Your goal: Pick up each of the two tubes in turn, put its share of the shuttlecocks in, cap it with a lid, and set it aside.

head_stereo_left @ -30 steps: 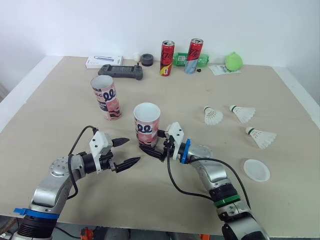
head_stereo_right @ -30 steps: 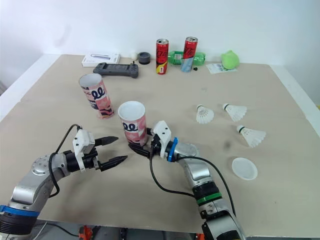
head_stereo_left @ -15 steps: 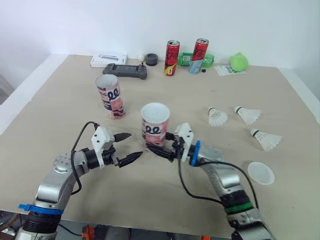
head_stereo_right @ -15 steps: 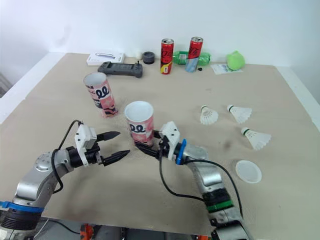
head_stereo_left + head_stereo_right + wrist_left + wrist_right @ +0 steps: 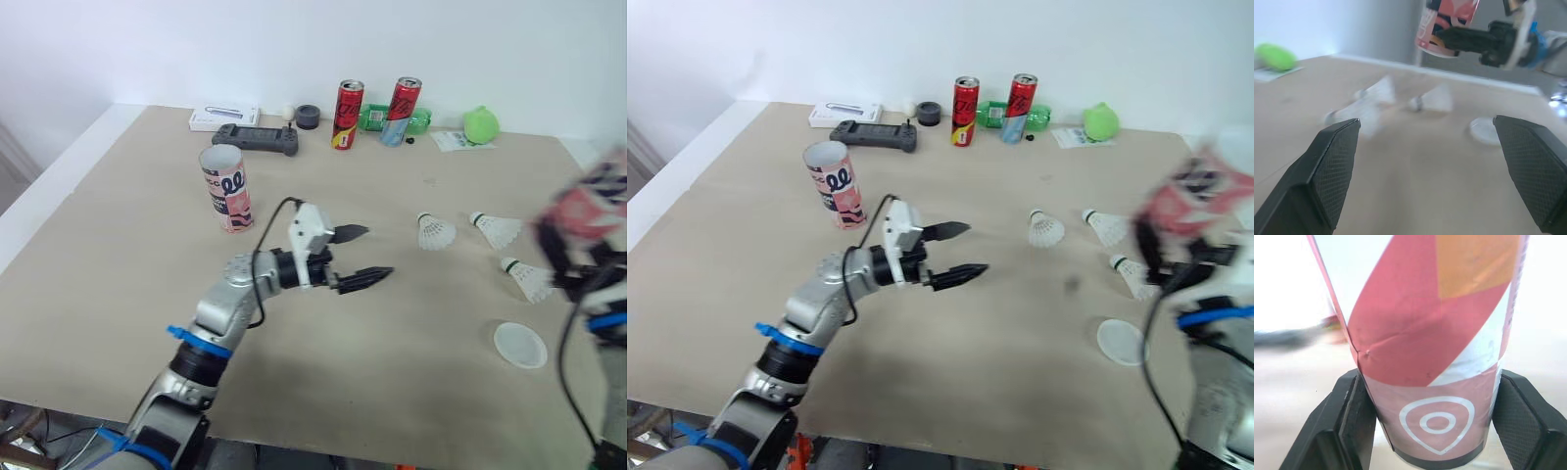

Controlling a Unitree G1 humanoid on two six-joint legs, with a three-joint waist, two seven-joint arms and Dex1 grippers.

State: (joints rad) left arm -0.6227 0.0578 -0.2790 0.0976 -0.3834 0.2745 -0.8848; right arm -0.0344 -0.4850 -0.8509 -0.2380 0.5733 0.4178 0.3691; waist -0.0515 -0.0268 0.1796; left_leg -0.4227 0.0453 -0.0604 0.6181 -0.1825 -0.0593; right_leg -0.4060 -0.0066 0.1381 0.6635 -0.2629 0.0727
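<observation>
wide beige table [image 5: 108, 264]: the work surface. the task's loose items sit on the robot's right half.

pink, white and orange patterned cardboard tube [image 5: 1435, 347]: off the table and roughly upright at the robot's far right. it is carried by the right gripper [image 5: 1435, 426], whose two black fingers press on its lower wall, one on each side.

second patterned cardboard tube [image 5: 226, 188]: standing on the table to the robot's left, well apart from both grippers, untouched.

left gripper [image 5: 372, 255]: fingers spread wide and holding nothing. it hovers over mid-table with its tips aimed to the robot's right.

round white plastic lid [image 5: 519, 345]: flat on the table, near the right arm.

three white feathered shuttlecocks: all lie between the left gripper's tips and the held tube.
- nearest shuttlecock [image 5: 434, 231]: near those tips.
- middle shuttlecock [image 5: 498, 229] and outer shuttlecock [image 5: 529, 279]: on their sides, long axes across the table, cork ends toward the open fingers.

judgement: with the right gripper occupied, the left is the free arm. a pick calls for a reach rightward onto a cork end.

views: the right wrist view settles the grip, which the head views smear. the left wrist view shows the tube hanging clear above the shuttlecocks and lid.
</observation>
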